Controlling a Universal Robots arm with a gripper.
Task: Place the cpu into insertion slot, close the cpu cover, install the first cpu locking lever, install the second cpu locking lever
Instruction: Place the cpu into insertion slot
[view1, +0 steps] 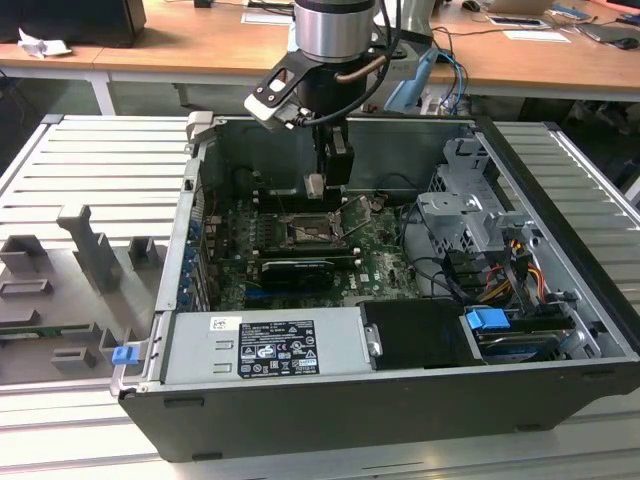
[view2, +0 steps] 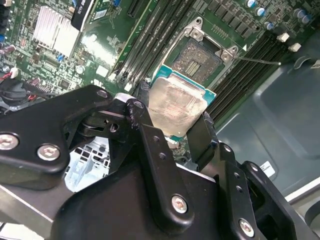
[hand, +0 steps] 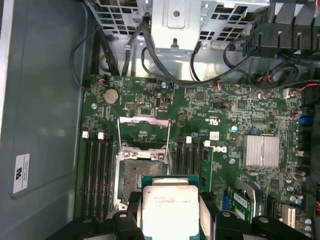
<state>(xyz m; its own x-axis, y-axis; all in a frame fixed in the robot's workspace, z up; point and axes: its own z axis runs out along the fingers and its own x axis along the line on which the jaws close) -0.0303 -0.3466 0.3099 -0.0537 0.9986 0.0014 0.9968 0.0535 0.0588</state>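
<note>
Clamped by its black fingers on two opposite edges of the cpu, the gripper (view1: 322, 186) (view2: 175, 129) (hand: 169, 210) hangs from the arm inside the case.

Beneath everything lies a ribbed grey aluminium table (view1: 580, 180). On it rests the large dark grey computer case (view1: 400, 410), lying on its side with its interior exposed. A green motherboard (view1: 385, 262) (hand: 225, 110) covers the case floor. Toward the near wall in the exterior view sits a silvery rectangular power supply box (view1: 260, 345), and a long black graphics card (view1: 295, 272) stands between it and the socket.

The insertion slot (view1: 305, 232) (view2: 200, 57) (hand: 142, 175), a square dark socket with a silvery rim, sits among long black memory slots (hand: 97, 170), its contact field exposed. The cpu cover (hand: 142, 119), a thin silvery frame with a cut-out centre, stands swung up from the hinged edge of the socket, well clear of the opening.

The cpu (view1: 315, 185) (view2: 177, 107) (hand: 167, 207), a small flat square chip with a pale silvery metal top and green edging, is held in the air near the socket, not seated in it.
</note>
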